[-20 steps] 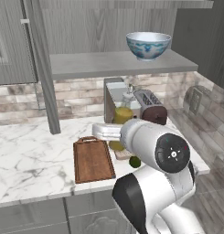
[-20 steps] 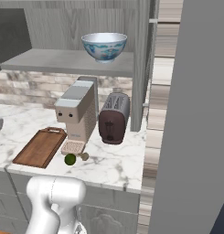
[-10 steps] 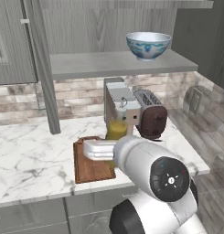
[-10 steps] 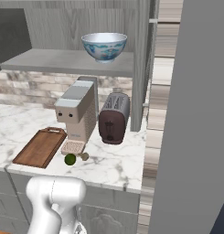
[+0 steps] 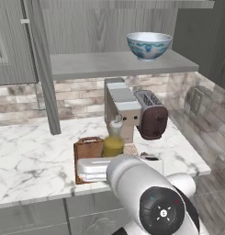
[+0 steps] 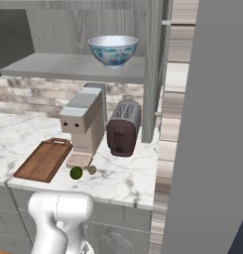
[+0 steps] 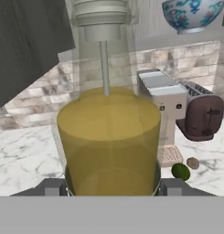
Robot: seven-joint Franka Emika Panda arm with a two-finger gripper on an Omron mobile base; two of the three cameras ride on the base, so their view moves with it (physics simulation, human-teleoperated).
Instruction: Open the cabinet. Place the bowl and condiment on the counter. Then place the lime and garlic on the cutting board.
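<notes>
My gripper is clamped on the condiment, centre frame. Next I lower it onto the counter; the bowl follows.

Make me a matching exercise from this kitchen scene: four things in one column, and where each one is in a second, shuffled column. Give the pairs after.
Things:
1. bowl
2. condiment
3. lime
4. toaster

Places:
A. on the counter, in front of the coffee machine
B. between the fingers of the gripper
C. on the cabinet shelf
D. on the counter, right of the coffee machine in the right base view

Pairs: 1-C, 2-B, 3-A, 4-D
</notes>
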